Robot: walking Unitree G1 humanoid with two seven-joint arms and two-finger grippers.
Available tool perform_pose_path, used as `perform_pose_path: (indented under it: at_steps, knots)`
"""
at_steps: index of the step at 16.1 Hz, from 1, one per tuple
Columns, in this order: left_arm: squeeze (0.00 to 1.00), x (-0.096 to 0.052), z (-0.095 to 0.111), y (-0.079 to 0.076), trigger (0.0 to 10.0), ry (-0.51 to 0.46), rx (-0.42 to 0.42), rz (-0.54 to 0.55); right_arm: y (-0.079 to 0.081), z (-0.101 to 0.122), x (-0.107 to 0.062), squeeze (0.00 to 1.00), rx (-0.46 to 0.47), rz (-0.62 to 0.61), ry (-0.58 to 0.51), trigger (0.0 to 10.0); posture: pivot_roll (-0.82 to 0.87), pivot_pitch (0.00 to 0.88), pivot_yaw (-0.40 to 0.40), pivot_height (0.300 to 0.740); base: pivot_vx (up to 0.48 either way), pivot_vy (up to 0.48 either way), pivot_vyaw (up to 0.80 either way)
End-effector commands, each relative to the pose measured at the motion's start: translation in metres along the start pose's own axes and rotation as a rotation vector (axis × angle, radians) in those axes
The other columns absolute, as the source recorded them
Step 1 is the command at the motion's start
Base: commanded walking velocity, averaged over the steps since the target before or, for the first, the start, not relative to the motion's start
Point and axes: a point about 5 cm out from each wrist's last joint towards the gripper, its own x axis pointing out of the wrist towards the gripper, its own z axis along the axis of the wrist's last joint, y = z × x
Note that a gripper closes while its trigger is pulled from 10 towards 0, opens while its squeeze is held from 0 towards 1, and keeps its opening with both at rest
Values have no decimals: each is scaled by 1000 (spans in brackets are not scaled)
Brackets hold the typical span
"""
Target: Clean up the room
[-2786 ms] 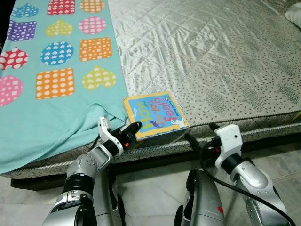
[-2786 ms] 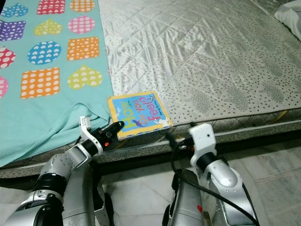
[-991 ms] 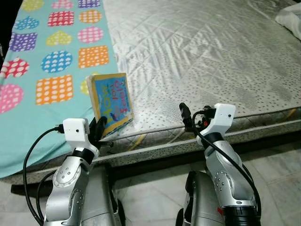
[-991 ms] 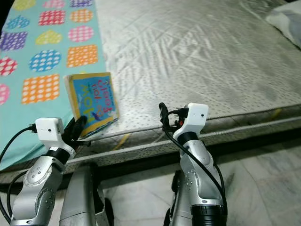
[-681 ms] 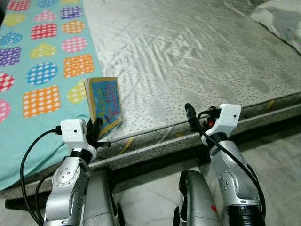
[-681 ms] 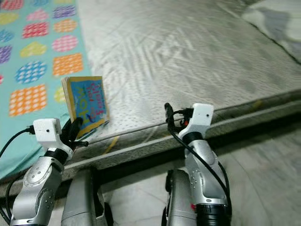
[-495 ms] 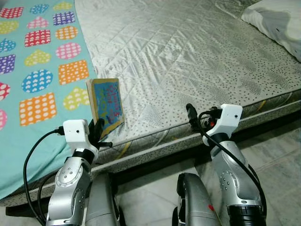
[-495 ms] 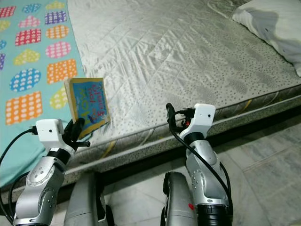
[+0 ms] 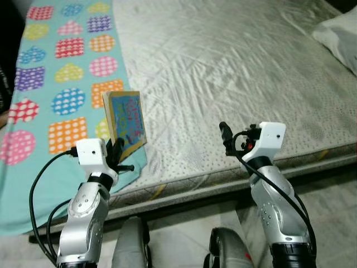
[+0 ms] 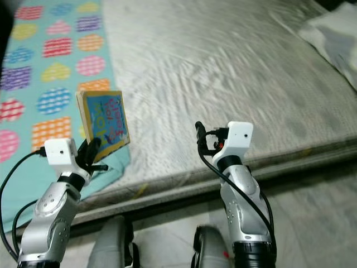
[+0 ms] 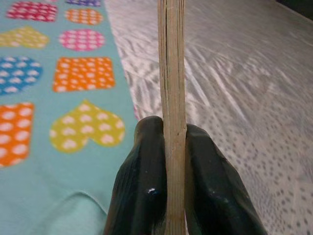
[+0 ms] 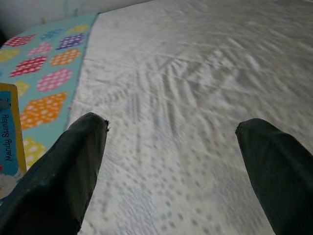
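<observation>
Left wrist view looks along the book's [image 11: 174, 98] page edge, a pale stack clamped between the two black fingers [image 11: 142, 186], which press flat against its covers. From the head camera, the left gripper [image 9: 115, 154] holds the book upright above the near edge of the bed [image 9: 234, 72], over the corner of the blanket [image 9: 50, 84]. Its cover is blue with a yellow border and large coloured letters, but the title is too small and tilted to read there. In the right wrist view a strip of the cover reads "Mandy Stanley" [image 12: 8, 137].

The blanket is teal, printed with hearts, circles and squares filled with white dots, and covers the bed's left part. To the right of the book the bed shows a quilted silver-grey cover with a speckled pattern. A white pillow [image 9: 340, 36] lies at its far right corner. Pale marbled floor [image 9: 329, 190] runs below the bed's edge.

The right gripper [image 10: 199, 135] hovers over the bed's near edge, right of the book, its jaws spread wide and holding nothing.
</observation>
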Motion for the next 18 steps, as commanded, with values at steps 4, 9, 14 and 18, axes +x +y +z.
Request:
perform_pose_path:
  at_steps: [4,9,14,18]
  knots:
    - [0,1,4,2,10000,-29,33,10,-1,-4,0,0,-14,-7,9,10000,24,157,32,740,0,0,0]
    - [0,7,7,7,10000,-38,27,39,1,-8,1,0,-14,-11,13,10000,25,139,26,740,0,0,0]
    - [0,8,2,2,10000,-36,7,42,1,-12,2,0,-15,-12,24,10000,26,120,13,740,0,0,0]
    - [0,11,3,3,10000,-41,8,47,4,-10,4,0,-49,13,8,10000,26,131,10,740,0,0,0]
